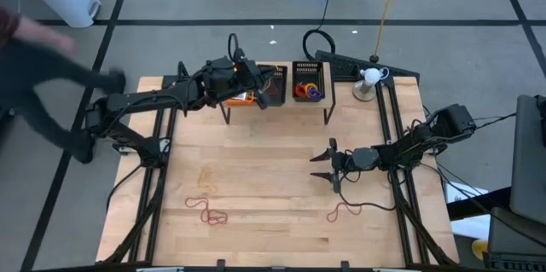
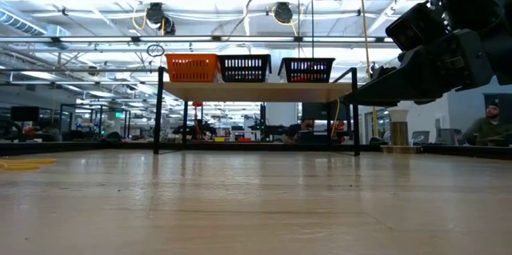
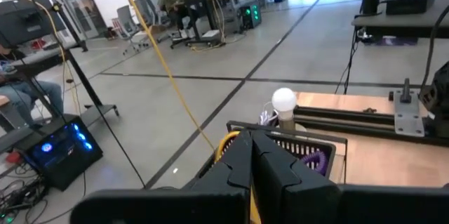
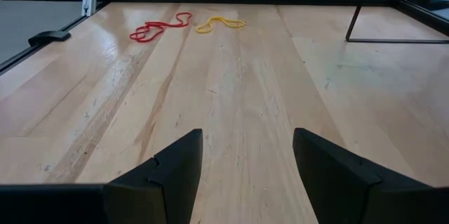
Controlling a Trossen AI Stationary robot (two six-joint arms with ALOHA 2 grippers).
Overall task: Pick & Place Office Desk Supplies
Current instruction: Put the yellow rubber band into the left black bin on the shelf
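Observation:
At the table's far edge a raised shelf [image 1: 281,101] carries an orange mesh tray [image 2: 192,68] and two black mesh trays [image 2: 244,68] [image 2: 306,69]. The right black tray [image 1: 309,82] holds orange and purple rings [image 3: 316,159]. My left gripper [image 1: 266,91] hangs shut above the trays, between the orange one and the middle black one, with something yellow showing between its fingers [image 3: 247,161]. My right gripper [image 1: 323,161] stands open low over the table's right half, pointing left, nothing between its fingers [image 4: 245,168]. A red rubber band [image 1: 212,214], a yellow one [image 4: 219,22] and a red-brown one [image 1: 345,211] lie flat on the wood.
A white bulb-shaped object on a round base [image 1: 368,78] stands at the far right corner. The shelf's thin black legs [image 4: 358,13] stand on the table's far part. A person [image 1: 34,59] is at the left beyond the table. Bare wood lies in the table's middle.

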